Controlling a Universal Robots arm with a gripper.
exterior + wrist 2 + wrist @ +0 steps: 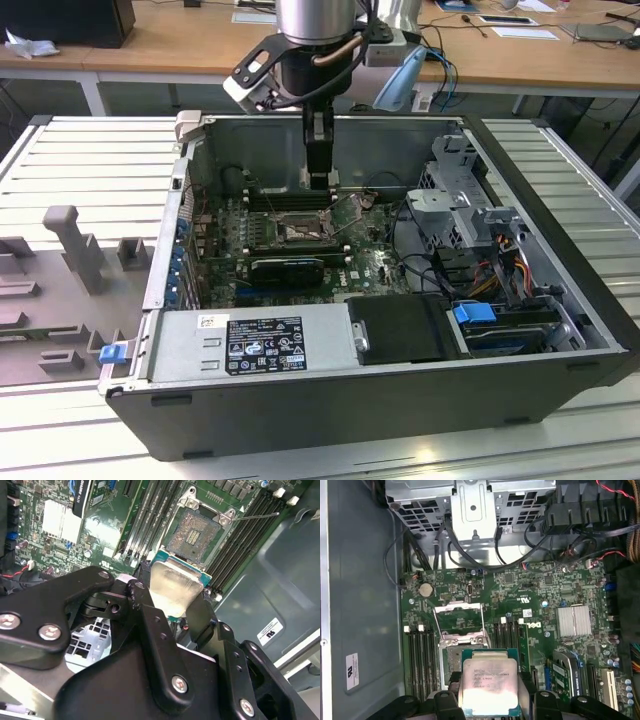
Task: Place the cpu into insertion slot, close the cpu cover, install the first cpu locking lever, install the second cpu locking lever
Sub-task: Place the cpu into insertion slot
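- The gripper (pixel 320 182) reaches down into the open computer case (pixel 400 400). Its jaws are clenched on the cpu (pixel 489 682), pinching two opposite edges with the silvery top facing up.
- The cpu hangs above the motherboard (pixel 540 590), not seated. In the first wrist view it overlaps one edge of the insertion slot (pixel 192 535), and most of the brownish pin field lies uncovered beside it.
- The biggest risk is probably bent pins. If the chip meets the slot tilted or off-centre, a corner could dig into the pin field.
- Orientation is another risk. I cannot tell from these views whether the chip's notches match the frame's keys, and a turned chip would sit proud instead of dropping in.
- The black fingers (pixel 150 620) are wider than the chip's thickness and stand just outside its edges. Low down, they could strike the socket's metal frame or the memory slots (pixel 145 525) that flank the slot.
- The cpu cover (pixel 459 619) is swung open at the slot's far edge and a thin locking lever (pixel 255 516) juts out near it. Either could snag the chip or a finger if the approach drifts that way.
- The hold is on thin edges only, so a slip seems possible, and the chip would then fall onto the bare pins.
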